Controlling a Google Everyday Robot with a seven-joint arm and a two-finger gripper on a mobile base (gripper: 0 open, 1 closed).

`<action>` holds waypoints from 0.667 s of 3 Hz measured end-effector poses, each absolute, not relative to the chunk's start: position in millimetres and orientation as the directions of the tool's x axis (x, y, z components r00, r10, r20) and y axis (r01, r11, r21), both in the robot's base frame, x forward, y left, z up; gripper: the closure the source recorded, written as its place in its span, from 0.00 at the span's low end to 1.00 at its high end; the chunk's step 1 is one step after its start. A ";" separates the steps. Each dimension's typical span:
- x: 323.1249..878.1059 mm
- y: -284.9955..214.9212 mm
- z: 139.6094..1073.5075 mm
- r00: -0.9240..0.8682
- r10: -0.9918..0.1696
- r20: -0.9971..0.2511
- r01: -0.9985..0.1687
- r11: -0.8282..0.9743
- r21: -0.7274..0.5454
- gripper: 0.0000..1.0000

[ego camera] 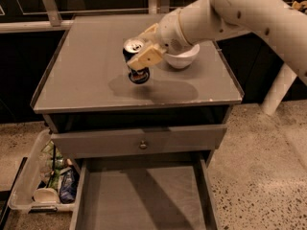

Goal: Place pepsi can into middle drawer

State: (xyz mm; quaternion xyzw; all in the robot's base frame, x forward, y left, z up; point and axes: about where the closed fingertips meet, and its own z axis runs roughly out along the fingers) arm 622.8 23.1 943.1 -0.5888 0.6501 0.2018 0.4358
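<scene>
The pepsi can (136, 63), dark blue with a silver top, is tilted and sits just above the cabinet top (86, 75), left of the white bowl. My gripper (140, 51) is shut on the pepsi can, with one tan finger (146, 57) across its front. The middle drawer (144, 200) is pulled open at the bottom of the view, showing a bare grey floor, well below and in front of the can.
A white bowl (183, 56) stands on the cabinet top right of the can, under my arm. The drawer with a round knob (142, 144) is slightly out above the open one. A clear plastic bin of clutter (45, 186) sits on the floor at left.
</scene>
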 end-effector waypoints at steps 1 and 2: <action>585.7 -9.3 948.4 0.084 -0.596 -0.798 -0.927 0.248 -0.283 1.00; 548.2 -43.6 946.4 0.076 -0.594 -0.801 -0.908 0.291 -0.302 1.00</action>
